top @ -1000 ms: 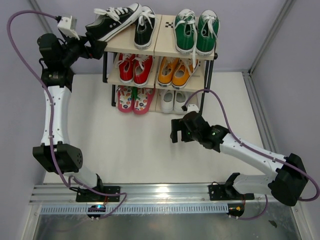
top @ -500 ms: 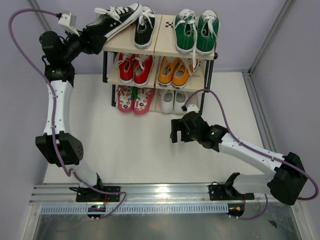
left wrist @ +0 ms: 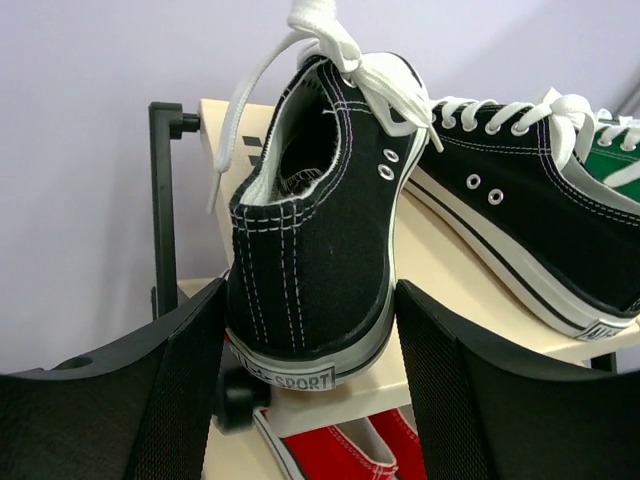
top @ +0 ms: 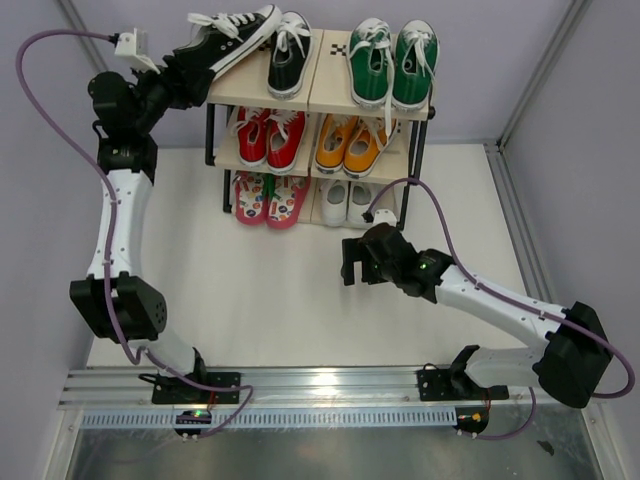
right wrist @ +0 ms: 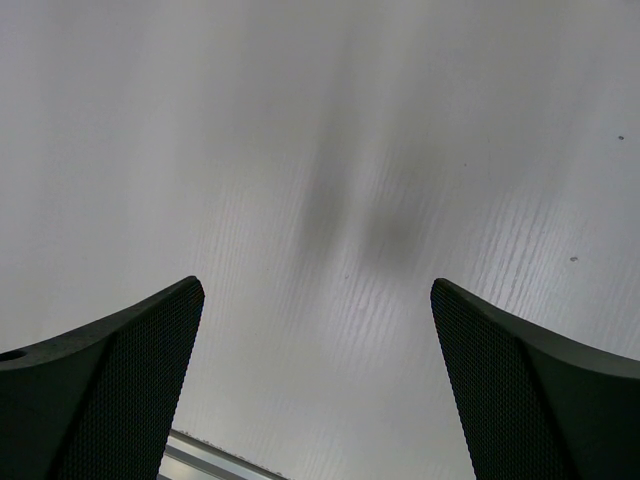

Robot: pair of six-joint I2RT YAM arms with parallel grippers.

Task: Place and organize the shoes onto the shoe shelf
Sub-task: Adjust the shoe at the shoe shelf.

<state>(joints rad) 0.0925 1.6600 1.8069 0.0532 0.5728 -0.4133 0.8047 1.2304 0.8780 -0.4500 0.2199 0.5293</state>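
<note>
Straightening the black sneaker (top: 225, 38)
Upper left, the left gripper (top: 185, 80) hugs the skewed sneaker's heel on the shoe shelf (top: 250, 92), hold unclear; pivot gently, toe beside its mate (top: 287, 55). Centre-right, the right gripper (top: 352, 262) gapes wide, idle.

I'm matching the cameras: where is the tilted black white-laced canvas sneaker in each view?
Top external: black sneaker upper left, tilted over the left end of the pale beige top board.
Left wrist: sneaker centre, heel facing the camera.
Right wrist: not in it.
Shared landmark: that top board.
</note>
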